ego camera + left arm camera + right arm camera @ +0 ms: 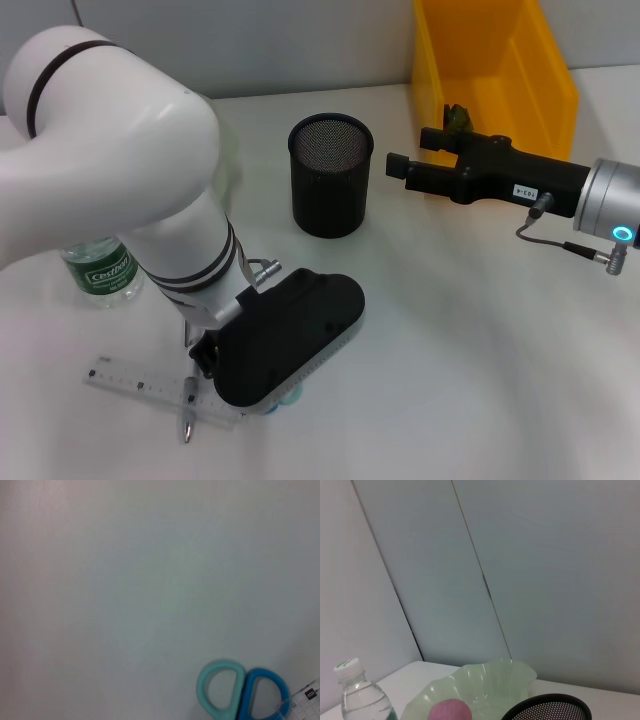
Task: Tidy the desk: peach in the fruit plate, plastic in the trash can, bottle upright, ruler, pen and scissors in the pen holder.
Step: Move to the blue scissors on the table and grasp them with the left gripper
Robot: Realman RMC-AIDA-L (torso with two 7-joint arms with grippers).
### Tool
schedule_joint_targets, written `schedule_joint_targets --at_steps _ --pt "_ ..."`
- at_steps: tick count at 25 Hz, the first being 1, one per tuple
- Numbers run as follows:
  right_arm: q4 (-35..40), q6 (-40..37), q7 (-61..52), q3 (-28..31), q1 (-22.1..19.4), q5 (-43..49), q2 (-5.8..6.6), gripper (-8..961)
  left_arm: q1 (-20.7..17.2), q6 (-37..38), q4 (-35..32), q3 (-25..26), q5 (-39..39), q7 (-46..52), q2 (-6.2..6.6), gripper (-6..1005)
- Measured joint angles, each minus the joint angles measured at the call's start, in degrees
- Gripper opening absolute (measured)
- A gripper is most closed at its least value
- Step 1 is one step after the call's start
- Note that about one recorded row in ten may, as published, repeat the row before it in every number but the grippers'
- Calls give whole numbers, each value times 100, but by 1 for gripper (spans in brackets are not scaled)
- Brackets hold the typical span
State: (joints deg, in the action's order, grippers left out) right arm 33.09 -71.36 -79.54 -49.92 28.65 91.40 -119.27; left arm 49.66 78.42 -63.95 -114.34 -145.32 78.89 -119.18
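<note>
My left gripper [272,392] hangs low over the near table, its black housing covering the scissors [288,400]. The scissors' teal and blue handles [242,692] show in the left wrist view beside the clear ruler's end [306,698]. The ruler [140,383] lies flat with the pen [188,410] across it. The bottle [100,270] stands upright at the left. The black mesh pen holder [330,175] stands mid-table. My right gripper [408,150] is open and empty beside the yellow bin [545,75], which holds a greenish piece of plastic [460,115]. The peach [450,712] sits in the green fruit plate [490,682].
The fruit plate is mostly hidden behind my left arm in the head view. The right wrist view also shows the bottle [362,697] and the pen holder's rim [547,711] near the plate, with a grey wall behind.
</note>
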Motion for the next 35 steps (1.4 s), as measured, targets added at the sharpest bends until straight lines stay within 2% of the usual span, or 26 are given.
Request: schedule_joint_targets --at_steps 35 --pt "-24 0 0 0 69 1 0 816 25 42 32 -151 -49 68 0 296"
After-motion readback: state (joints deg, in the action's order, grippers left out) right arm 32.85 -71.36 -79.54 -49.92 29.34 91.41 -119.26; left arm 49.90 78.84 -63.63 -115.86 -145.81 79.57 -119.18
